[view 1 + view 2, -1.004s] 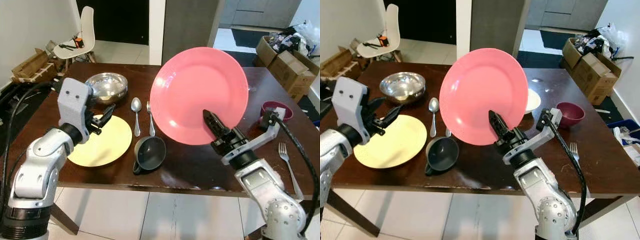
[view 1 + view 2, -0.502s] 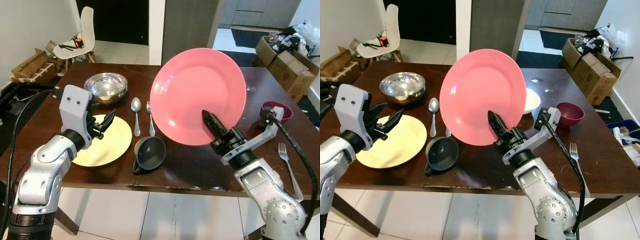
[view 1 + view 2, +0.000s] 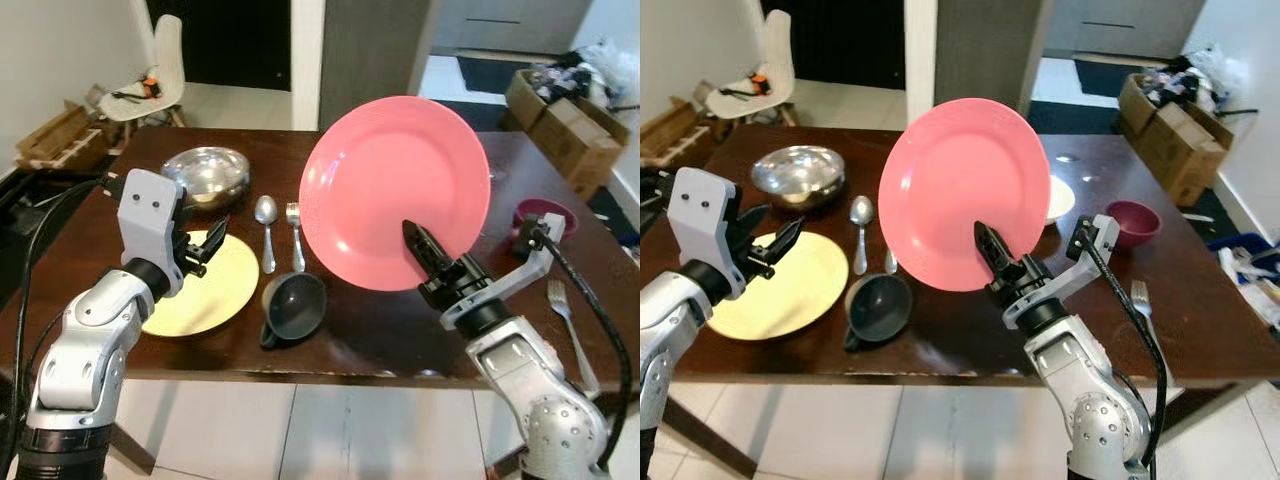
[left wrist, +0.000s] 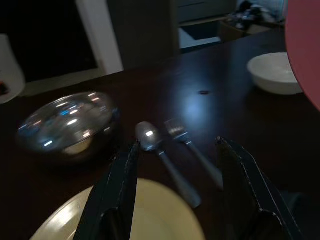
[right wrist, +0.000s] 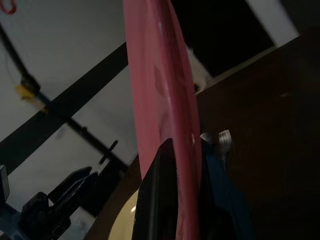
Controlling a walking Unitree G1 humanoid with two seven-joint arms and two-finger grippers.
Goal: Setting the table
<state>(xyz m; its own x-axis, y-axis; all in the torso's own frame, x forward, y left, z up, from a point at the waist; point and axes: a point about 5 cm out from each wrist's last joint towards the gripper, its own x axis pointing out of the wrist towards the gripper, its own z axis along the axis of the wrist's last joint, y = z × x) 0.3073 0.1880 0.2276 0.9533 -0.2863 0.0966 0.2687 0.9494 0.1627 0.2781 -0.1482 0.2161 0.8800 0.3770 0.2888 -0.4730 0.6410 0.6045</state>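
— Where's the pink plate (image 3: pixel 395 190)?

— Up on edge above the tabletop (image 3: pixel 390 330), its lower rim pinched by the right end effector (image 3: pixel 422 248).

— And the left end effector (image 3: pixel 203 243)?

— Fingers spread wide over the yellow plate (image 3: pixel 200 290), with the dark cup (image 3: pixel 292 303) at its three o'clock.

Bright, sharp head views (wrist views dim)

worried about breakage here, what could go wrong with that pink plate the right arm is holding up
The right gripper pinches the pink plate only at its lower rim, held nearly upright, so it could pivot or slip out. The dark cup, spoon and fork lie just beside and below it; lowering it flat might knock them. The left gripper hovers open over the yellow plate, close to that path.
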